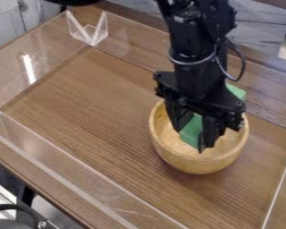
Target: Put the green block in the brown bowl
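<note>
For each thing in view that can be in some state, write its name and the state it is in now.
Gripper: fingers apart, fingertips down at the green block over the bowl.
Green block: in the bowl area, partly hidden by the fingers; whether gripped is unclear.
Brown bowl: upright, on the table.
Clear stand: cannot tell.

I look all over, and I can't find any words or numbers that I can read.
</note>
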Action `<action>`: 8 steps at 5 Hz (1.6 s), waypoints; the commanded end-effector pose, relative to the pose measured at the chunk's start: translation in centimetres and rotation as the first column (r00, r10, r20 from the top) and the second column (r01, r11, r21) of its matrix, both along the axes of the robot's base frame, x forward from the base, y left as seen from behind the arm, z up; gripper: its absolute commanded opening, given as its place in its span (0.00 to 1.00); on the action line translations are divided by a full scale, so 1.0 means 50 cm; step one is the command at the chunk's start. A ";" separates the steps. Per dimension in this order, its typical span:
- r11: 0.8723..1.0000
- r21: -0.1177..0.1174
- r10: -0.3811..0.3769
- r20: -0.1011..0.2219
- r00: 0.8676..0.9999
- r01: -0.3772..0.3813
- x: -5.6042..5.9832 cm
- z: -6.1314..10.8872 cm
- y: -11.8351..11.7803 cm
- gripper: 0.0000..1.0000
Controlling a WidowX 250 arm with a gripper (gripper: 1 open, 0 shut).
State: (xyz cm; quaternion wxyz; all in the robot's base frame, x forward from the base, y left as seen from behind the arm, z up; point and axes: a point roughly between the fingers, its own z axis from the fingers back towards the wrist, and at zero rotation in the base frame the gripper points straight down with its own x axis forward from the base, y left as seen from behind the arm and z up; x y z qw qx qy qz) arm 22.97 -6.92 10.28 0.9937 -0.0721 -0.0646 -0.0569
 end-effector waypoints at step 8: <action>0.999 -0.036 0.023 0.027 0.999 -0.022 0.038 0.019 0.017 0.00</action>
